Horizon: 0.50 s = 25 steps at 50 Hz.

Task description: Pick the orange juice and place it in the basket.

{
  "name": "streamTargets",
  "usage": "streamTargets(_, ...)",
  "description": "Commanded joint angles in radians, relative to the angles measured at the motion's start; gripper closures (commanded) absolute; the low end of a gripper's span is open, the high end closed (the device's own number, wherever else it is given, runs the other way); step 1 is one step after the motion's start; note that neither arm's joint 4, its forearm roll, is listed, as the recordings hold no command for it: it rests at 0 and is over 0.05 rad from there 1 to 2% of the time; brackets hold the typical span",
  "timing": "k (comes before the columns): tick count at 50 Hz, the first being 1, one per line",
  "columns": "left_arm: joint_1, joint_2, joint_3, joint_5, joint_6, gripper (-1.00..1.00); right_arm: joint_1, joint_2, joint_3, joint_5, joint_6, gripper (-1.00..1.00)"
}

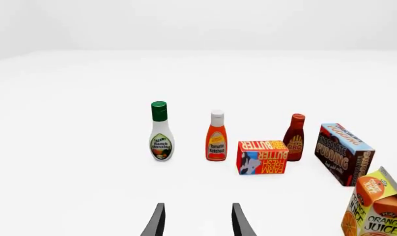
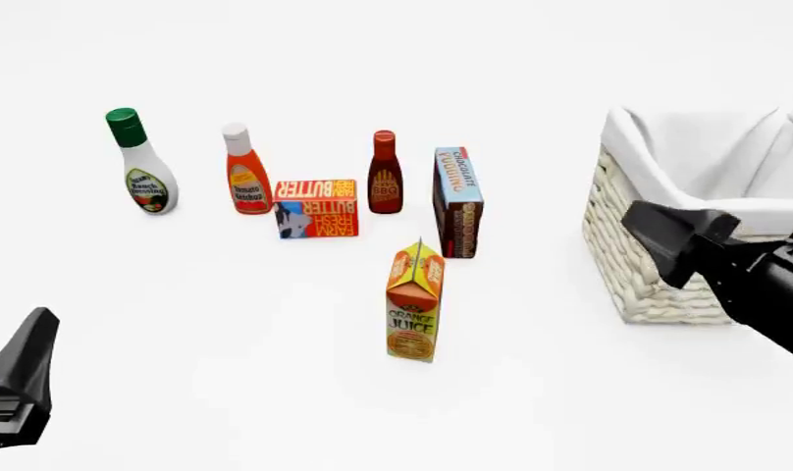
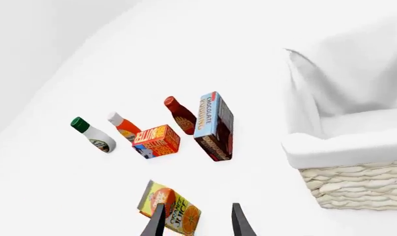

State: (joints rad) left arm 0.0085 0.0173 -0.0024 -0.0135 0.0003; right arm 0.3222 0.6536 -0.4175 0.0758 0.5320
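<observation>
The orange juice [image 2: 414, 304] is a tall orange and yellow gable-top carton standing upright near the table's middle, in front of the other groceries. It also shows in the left wrist view [image 1: 375, 209] and the right wrist view [image 3: 171, 207]. The basket [image 2: 646, 255], cream wicker with a white liner, stands at the right [image 3: 355, 182]. My right gripper [image 2: 659, 235] hangs open in front of the basket's near-left corner, right of the carton and above it [image 3: 197, 225]. My left gripper [image 2: 24, 363] is open at the near left, far from the carton [image 1: 197, 223].
Behind the carton stands a row of groceries: a ranch dressing bottle [image 2: 141, 167], a ketchup bottle [image 2: 246, 172], a flat butter box [image 2: 317, 207], a BBQ sauce bottle [image 2: 385, 174] and a chocolate pudding box [image 2: 458, 201] closest to the carton.
</observation>
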Motion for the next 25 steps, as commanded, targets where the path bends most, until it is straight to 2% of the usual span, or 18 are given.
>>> streamTargets(1, 0.0, 0.0, 0.0, 0.0, 0.0, -1.0, 0.066, 0.129, -0.11, 0.05, 0.088, -1.0)
streamTargets(17, 0.0, 0.0, 0.0, 0.0, 0.0, -1.0, 0.142, 0.304, -0.259, 0.159, 0.18, -1.0)
streamTargets(25, 0.0, 0.0, 0.0, 0.0, 0.0, -1.0, 0.168, 0.356, -0.358, 0.25, 0.187, -1.0)
